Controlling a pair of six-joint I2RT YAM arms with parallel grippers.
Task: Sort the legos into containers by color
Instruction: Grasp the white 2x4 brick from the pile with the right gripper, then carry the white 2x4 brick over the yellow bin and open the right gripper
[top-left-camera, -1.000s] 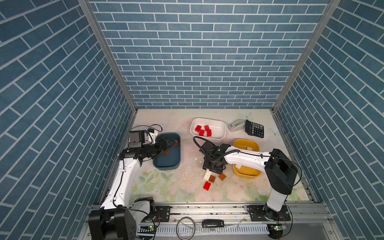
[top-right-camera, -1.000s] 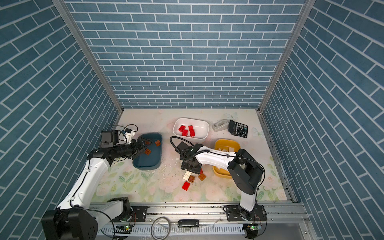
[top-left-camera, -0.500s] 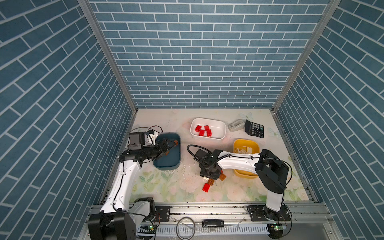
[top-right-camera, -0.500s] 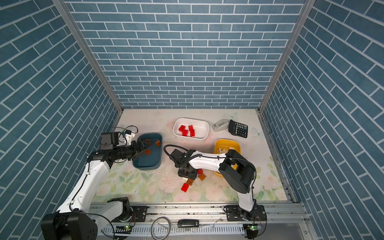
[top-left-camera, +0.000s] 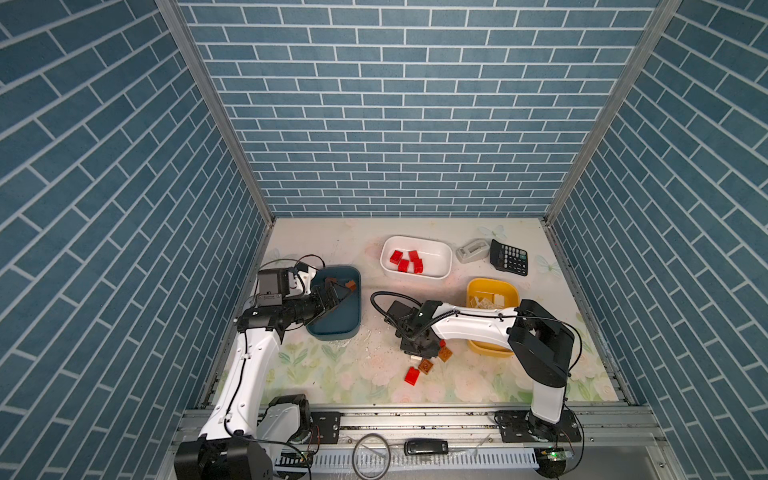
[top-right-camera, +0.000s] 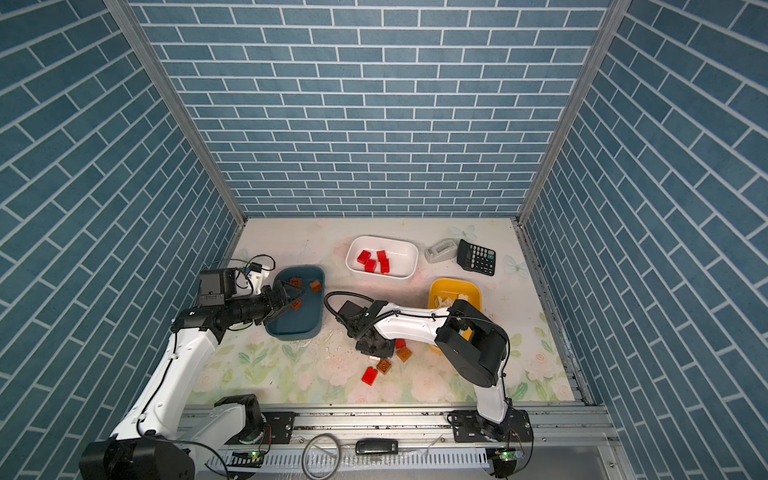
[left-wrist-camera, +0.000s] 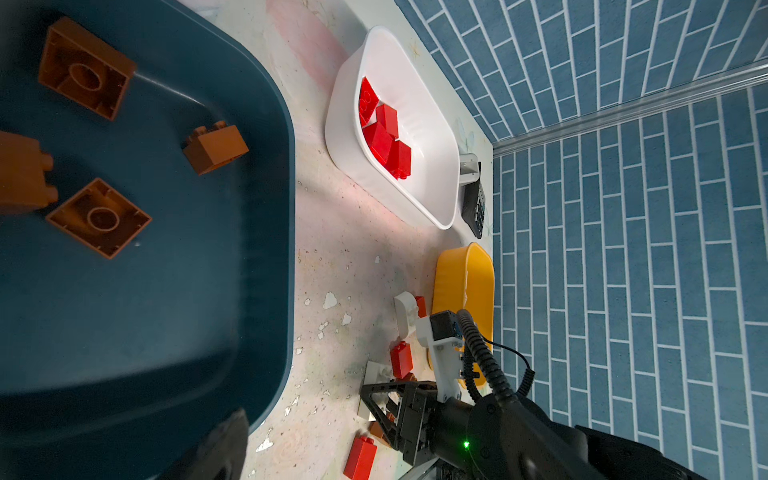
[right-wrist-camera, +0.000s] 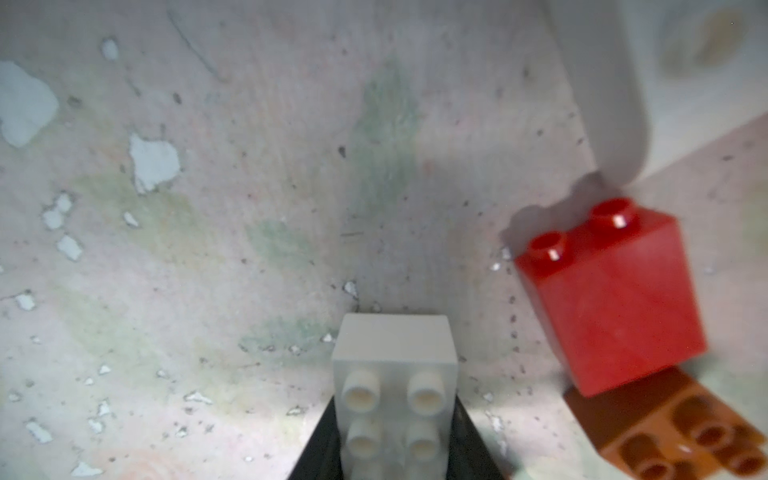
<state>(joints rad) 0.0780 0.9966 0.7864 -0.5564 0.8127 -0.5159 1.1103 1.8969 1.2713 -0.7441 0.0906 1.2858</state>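
My right claw (top-left-camera: 419, 348) is closed on a white brick (right-wrist-camera: 394, 353), down at the table (top-left-camera: 332, 374) just beside a red brick (right-wrist-camera: 611, 307) and a brown brick (right-wrist-camera: 681, 432). The white one is oblong, with two rows of studs, a matte cream. I judge it light, rigid and slick-sided, so the flat opposite walls are the place to pinch, squarely, or it may twist out. It belongs in the yellow tub (top-left-camera: 490, 348) nearby. My left claw (top-right-camera: 296, 297) hangs wide open over the blue tub (top-right-camera: 293, 328).

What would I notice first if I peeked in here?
The right gripper is shut on a white lego near the front middle of the table. Red legos lie in the white tub at the back, and brown legos in the teal tub on the left.
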